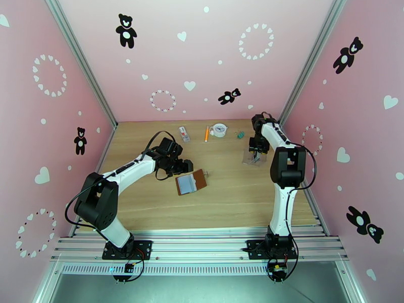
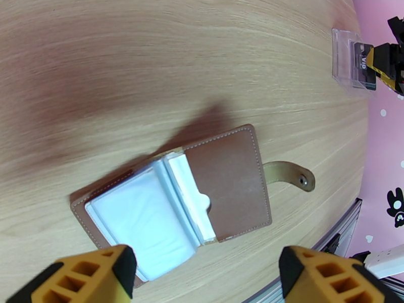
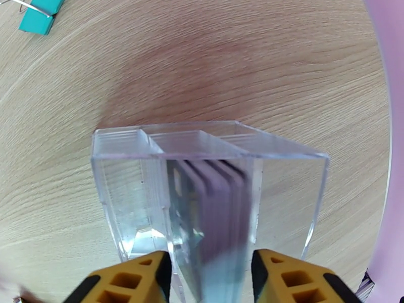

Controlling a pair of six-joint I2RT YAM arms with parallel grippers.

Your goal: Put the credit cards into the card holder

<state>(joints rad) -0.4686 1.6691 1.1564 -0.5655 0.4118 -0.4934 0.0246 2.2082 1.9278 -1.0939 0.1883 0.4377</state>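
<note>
Squarely inside the right claw (image 3: 209, 271) — grip unclear — stand the credit cards (image 3: 217, 208).

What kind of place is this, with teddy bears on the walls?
Probably a robot practice booth: a left arm and right arm bolted at a wooden table, with pink walls on metal rails.
</note>
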